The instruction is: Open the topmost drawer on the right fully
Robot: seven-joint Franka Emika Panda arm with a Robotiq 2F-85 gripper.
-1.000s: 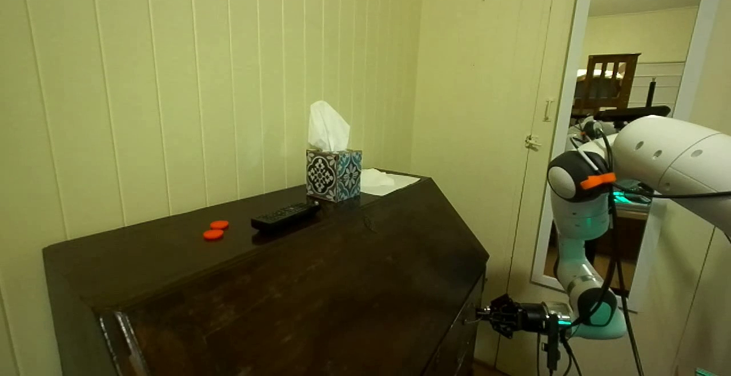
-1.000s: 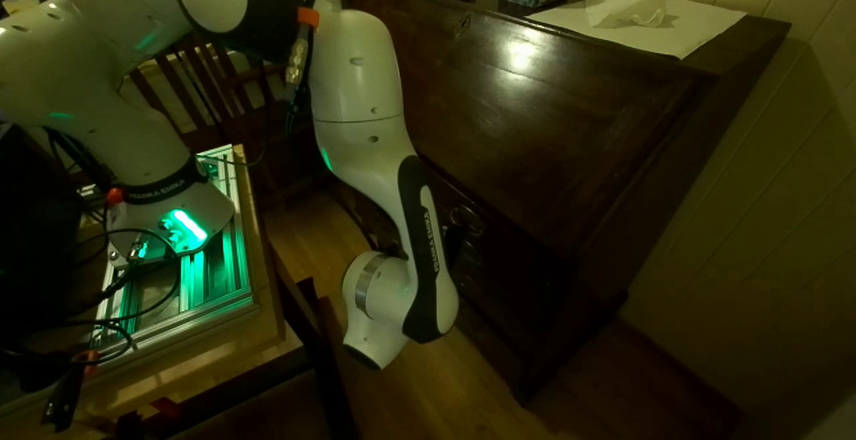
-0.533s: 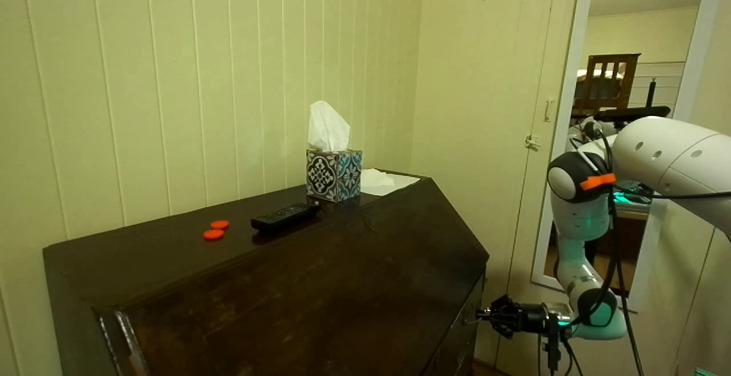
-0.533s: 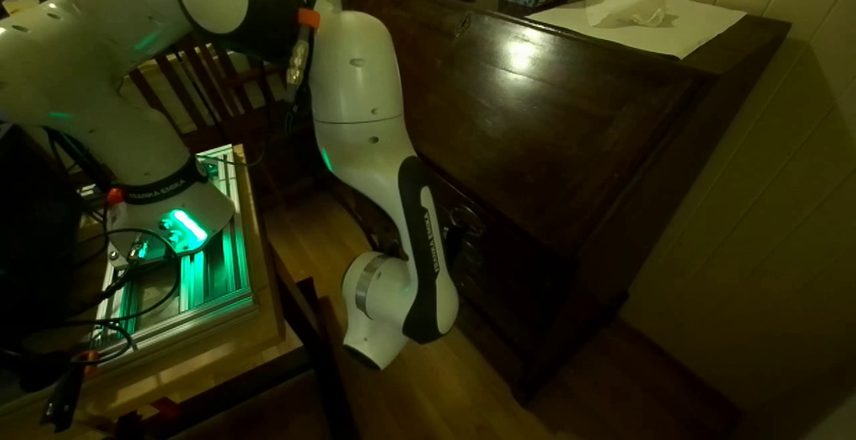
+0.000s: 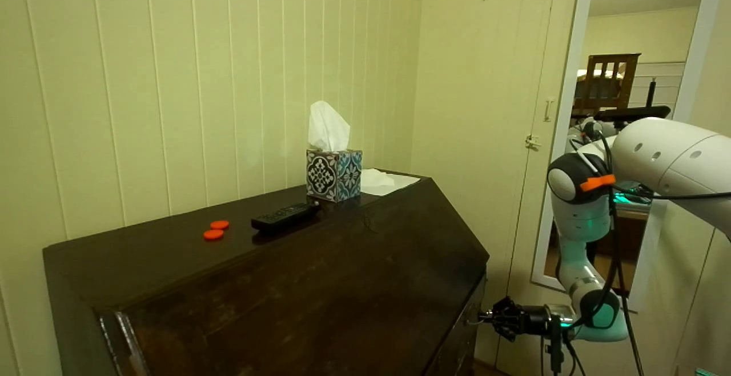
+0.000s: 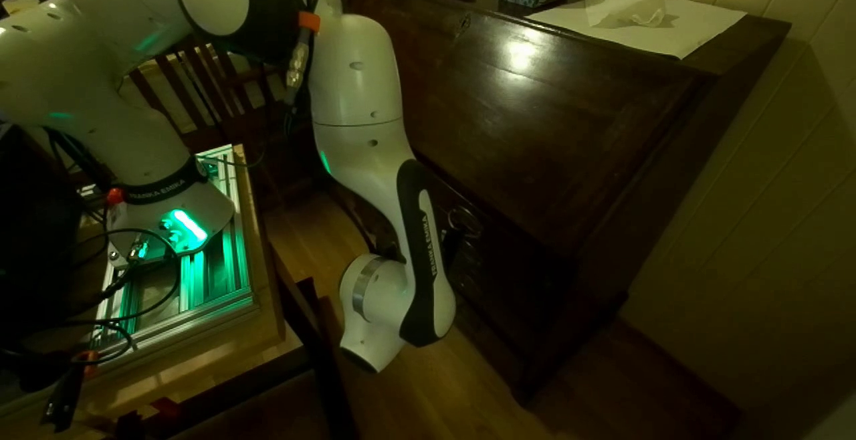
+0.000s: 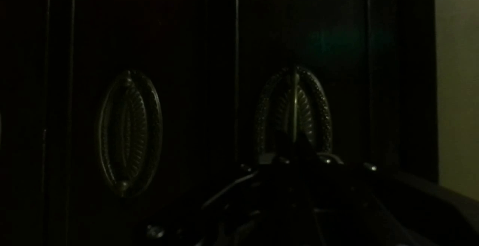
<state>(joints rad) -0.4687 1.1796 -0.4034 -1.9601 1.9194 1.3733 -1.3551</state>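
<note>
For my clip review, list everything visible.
Wooden slanted desk: one, dark brown, beside cream wall
Patterned cube tissue box: one, blue, black, white, on desk
Oblong remote control: one, black, beside box
Flat round discs: two, red, on desk
Paper sheet: one, white, on desk
Crumpled tissue: one, white, on sheet
Tall rectangular mirror: one, white frame, in an exterior view
Slatted wooden chair: one, brown, behind the jointed robot arm
Oval metal handles: at least two, brassy, on drawer fronts
Robot arm: one, white and black, beside desk
Jaws: one pair, black, shut on one handle
</note>
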